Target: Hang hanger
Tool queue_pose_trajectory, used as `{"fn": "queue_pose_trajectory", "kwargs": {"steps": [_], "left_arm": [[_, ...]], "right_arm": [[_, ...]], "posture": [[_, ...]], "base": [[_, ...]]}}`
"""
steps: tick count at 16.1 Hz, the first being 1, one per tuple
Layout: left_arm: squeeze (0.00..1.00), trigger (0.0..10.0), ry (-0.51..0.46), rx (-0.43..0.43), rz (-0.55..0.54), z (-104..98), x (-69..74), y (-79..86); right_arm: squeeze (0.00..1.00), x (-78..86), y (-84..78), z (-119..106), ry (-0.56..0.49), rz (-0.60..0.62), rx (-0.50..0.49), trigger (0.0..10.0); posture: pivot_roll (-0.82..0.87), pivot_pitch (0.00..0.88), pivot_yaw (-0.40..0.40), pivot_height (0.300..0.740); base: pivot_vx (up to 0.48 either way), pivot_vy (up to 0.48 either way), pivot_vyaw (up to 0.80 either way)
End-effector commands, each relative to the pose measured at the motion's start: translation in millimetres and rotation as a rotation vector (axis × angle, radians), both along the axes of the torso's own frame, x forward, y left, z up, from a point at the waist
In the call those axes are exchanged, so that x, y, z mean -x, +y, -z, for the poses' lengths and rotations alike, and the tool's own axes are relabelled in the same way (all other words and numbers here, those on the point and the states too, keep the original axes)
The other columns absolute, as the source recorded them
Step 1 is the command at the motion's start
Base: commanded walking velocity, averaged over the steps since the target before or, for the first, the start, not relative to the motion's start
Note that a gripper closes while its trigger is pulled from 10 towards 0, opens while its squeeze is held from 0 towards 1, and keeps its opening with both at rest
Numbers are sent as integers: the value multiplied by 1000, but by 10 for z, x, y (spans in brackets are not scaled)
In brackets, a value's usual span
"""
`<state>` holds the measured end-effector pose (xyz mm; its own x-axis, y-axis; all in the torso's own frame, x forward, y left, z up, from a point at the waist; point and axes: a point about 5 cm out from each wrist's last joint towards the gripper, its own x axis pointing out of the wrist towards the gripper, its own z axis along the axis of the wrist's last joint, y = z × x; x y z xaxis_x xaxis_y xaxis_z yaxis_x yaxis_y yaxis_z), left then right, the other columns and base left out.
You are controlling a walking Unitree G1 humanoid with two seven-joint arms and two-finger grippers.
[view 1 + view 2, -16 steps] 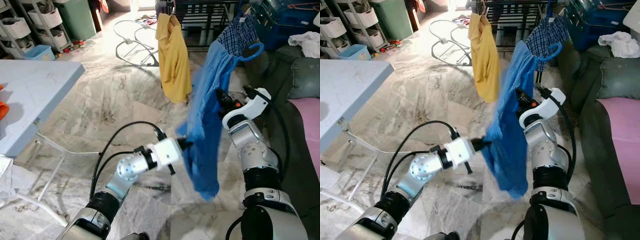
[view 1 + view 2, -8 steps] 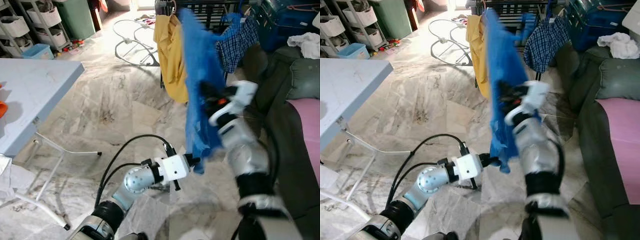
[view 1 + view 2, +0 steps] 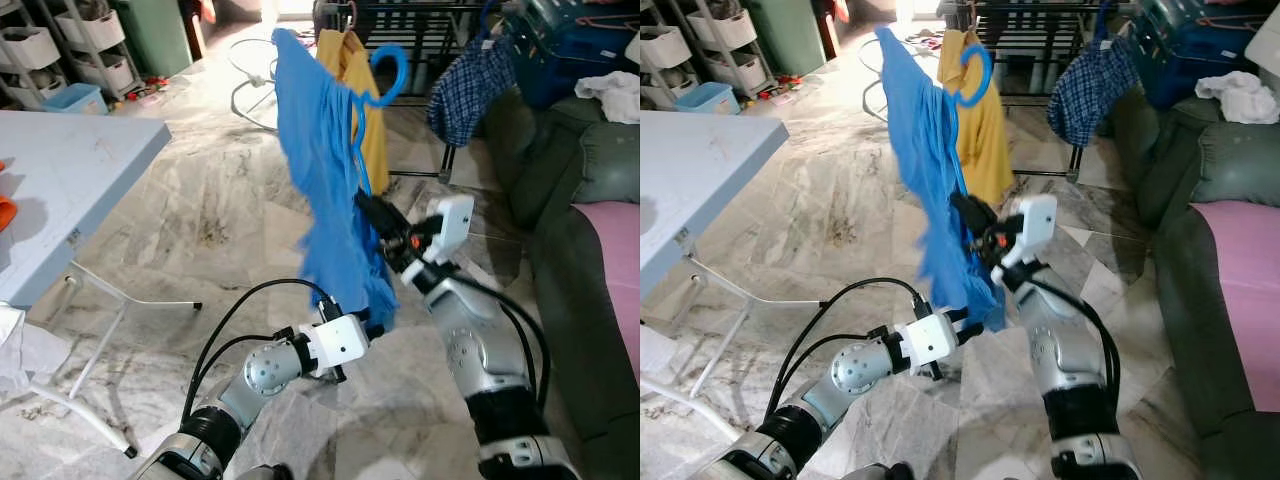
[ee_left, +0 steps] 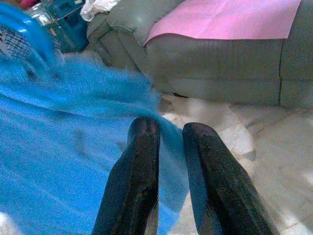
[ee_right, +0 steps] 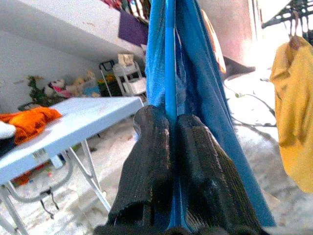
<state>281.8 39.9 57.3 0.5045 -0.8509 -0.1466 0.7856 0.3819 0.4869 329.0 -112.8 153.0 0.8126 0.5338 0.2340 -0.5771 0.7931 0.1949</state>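
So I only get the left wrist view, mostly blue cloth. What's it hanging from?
Observer: The blue shirt hangs on a blue hanger. The right end effector is shut on the hanger, holding it up.
Operator: Where could it go?
Observer: A dark drying rack stands behind it, with a yellow shirt and a checked garment on it.
Operator: And where's my end effector on the shirt?
Observer: The left end effector is at the shirt's bottom hem, below the right one.
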Motion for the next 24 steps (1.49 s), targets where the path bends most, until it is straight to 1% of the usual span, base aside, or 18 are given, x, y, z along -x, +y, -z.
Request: {"fn": "queue_pose_trajectory", "kwargs": {"steps": [1, 2, 3, 5, 6, 7, 8, 9, 10, 11, 13, 14, 16, 17, 20, 21, 23, 24], "left_arm": [[1000, 10000, -9, -10, -11, 24, 7, 70], [1000, 10000, -15, -15, -17, 30, 11, 140], [1000, 10000, 3, -13, -40, 54, 16, 243], [1000, 10000, 16, -5, -38, 69, 40, 288], [1000, 10000, 7, -5, -35, 73, 62, 323], [1000, 10000, -9, -4, -37, 61, 74, 374], [1000, 10000, -43, 10, -55, -18, 43, 463], [1000, 10000, -64, 16, -64, -74, 18, 515], [1000, 10000, -97, 13, -79, -170, -35, 618], [1000, 10000, -108, 6, -82, -197, -51, 648], [1000, 10000, -166, -19, -89, -347, -134, 779], [1000, 10000, -195, -41, -91, -415, -174, 839], [1000, 10000, -244, -87, -98, -509, -238, 949], [1000, 10000, -285, -134, -96, -560, -279, 1028], [1000, 10000, -324, -185, -116, -628, -352, 1127], [1000, 10000, -334, -218, -117, -648, -389, 1166], [1000, 10000, -343, -244, -123, -689, -445, 1199], [1000, 10000, -342, -253, -124, -687, -459, 1205]], "right_arm": [[0, 37, 40, -116, -82, -23, 21, 10000], [0, 64, -1, -56, -71, -18, 41, 10000], [0, 80, -65, 14, -40, -17, 42, 10000], [0, 85, -108, 50, -40, 3, 69, 10000], [0, 96, -125, 89, -25, -6, 85, 10000], [0, 113, -161, 140, -19, -2, 125, 10000], [0, 155, -227, 208, -25, -16, 156, 10000], [0, 181, -270, 248, -29, -25, 179, 10000], [0, 225, -347, 319, -22, -37, 209, 10000], [0, 239, -372, 331, -32, -38, 220, 10000], [0, 328, -485, 410, 3, -113, 218, 10000], [0, 372, -548, 461, 16, -143, 247, 10000], [0, 454, -624, 517, 30, -208, 290, 10000], [0, 504, -682, 548, 48, -250, 312, 10000], [0, 588, -778, 590, 82, -308, 332, 10000], [0, 641, -820, 616, 101, -344, 351, 10000], [0, 714, -904, 655, 115, -393, 442, 10000], [0, 710, -954, 656, 118, -391, 471, 10000]], "posture": [[-220, 66, 29, 740], [-218, 68, 31, 740], [-216, 71, 33, 740], [-215, 71, 33, 740], [-215, 73, 34, 740], [-215, 75, 35, 740], [-216, 78, 38, 740], [-214, 79, 40, 740], [-210, 79, 39, 740], [-210, 79, 39, 740], [-196, 79, 40, 740], [-187, 76, 41, 740], [-185, 72, 44, 740], [-190, 71, 48, 740], [-201, 68, 55, 740], [-205, 68, 56, 740], [-214, 68, 60, 740], [-218, 69, 63, 740]], "base": [[0, 0, 0], [0, 0, 0], [0, 0, 0], [0, 0, 0], [0, 0, 0], [0, 0, 0], [0, 0, 0], [0, 0, 0], [0, 0, 0], [0, 0, 0], [0, 0, 0], [0, 0, 0], [0, 0, 0], [0, 0, 0], [0, 0, 0], [0, 0, 0], [0, 0, 0], [0, 0, 0]]}}
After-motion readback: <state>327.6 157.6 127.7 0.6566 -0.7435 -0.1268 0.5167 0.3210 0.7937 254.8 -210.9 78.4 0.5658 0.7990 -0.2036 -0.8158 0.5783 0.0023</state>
